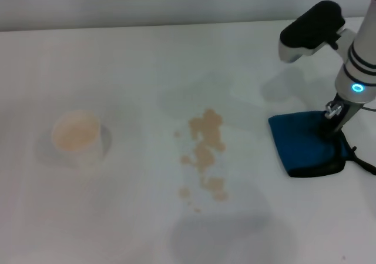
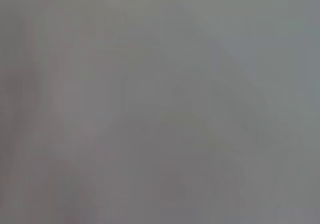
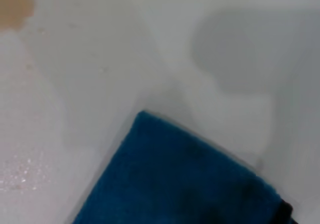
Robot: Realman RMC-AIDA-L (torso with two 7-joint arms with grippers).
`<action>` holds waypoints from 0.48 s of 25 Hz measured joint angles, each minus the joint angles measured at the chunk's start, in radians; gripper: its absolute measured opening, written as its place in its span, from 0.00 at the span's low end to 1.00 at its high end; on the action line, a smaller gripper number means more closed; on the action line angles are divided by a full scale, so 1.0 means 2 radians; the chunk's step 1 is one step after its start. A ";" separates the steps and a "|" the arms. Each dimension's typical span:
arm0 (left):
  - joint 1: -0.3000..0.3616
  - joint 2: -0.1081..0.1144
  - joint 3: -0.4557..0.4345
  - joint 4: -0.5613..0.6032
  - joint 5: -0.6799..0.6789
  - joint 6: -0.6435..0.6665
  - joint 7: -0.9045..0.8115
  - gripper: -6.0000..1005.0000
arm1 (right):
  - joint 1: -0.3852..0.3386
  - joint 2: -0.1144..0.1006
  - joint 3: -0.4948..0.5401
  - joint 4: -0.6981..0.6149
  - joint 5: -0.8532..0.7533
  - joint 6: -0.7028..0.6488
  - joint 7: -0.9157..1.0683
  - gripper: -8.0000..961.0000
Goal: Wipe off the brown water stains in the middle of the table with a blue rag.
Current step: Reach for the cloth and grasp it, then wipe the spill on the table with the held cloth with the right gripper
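Note:
The blue rag lies on the white table at the right, its black edging and loop tag toward the right edge. My right gripper is down on the rag's right part, touching it. The brown water stains spread as tan blotches and droplets in the middle of the table, a short way left of the rag and apart from it. In the right wrist view the rag fills the lower part and a piece of the stains shows in a corner. The left gripper is out of view; its wrist view shows only grey.
A white cup with a tan inside stands on the left part of the table, well away from the stains. The table's far edge runs along the top of the head view.

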 joint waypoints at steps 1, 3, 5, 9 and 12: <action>-0.001 0.000 0.000 0.000 0.000 -0.001 0.000 0.87 | 0.000 0.001 -0.002 -0.001 0.000 0.000 0.000 0.43; -0.001 0.000 0.000 0.000 0.000 -0.001 0.000 0.87 | -0.001 0.003 -0.003 -0.006 0.001 0.001 -0.001 0.39; -0.001 0.000 0.000 -0.001 0.000 0.001 0.000 0.87 | -0.003 0.004 -0.004 -0.011 0.002 0.002 -0.001 0.33; -0.001 0.000 -0.002 -0.001 -0.001 0.001 0.000 0.87 | -0.009 0.004 -0.012 -0.036 0.018 0.004 -0.008 0.16; -0.001 0.000 -0.006 -0.001 -0.001 0.002 0.000 0.87 | -0.010 0.003 -0.017 -0.047 0.047 0.006 -0.022 0.13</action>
